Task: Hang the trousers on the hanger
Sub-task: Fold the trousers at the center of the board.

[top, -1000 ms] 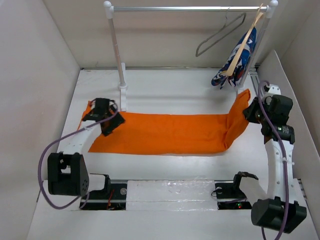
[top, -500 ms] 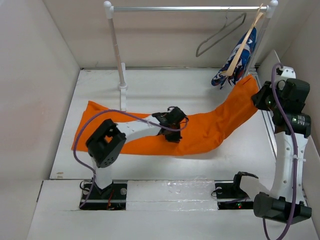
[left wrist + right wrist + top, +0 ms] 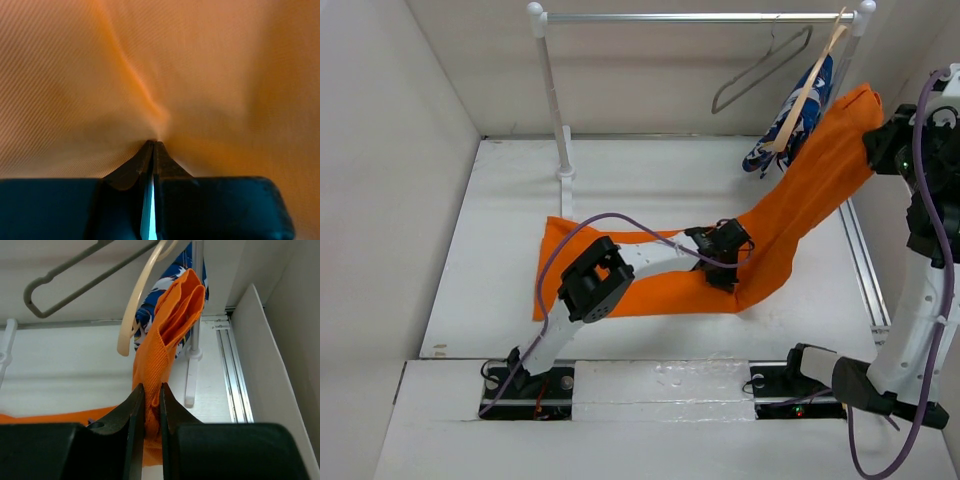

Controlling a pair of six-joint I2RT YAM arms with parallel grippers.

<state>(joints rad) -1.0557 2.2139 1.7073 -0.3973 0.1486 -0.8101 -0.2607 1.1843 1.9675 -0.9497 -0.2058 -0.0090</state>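
The orange trousers [image 3: 670,295] lie partly on the table and rise in a steep band to the upper right. My right gripper [image 3: 880,150] is shut on their raised end [image 3: 160,350], held high near the rail's right post; its tips [image 3: 151,387] clamp a folded bunch of cloth. My left gripper [image 3: 727,262] sits low where the cloth leaves the table. It is shut, and the fabric [image 3: 200,75] puckers at its tips [image 3: 153,143]. The grey wire hanger [image 3: 760,70] hangs bare on the rail, left of the raised end [image 3: 75,275].
A clothes rail [image 3: 700,17] spans the back on two white posts [image 3: 552,100]. A wooden hanger [image 3: 815,70] with a blue patterned garment [image 3: 798,115] hangs beside the wire one. A metal track [image 3: 865,270] and a white side wall run along the right.
My left gripper left the trousers' left end, swung right to their middle and shut on the cloth. My right gripper rose up and back with its end. The trousers slid right.
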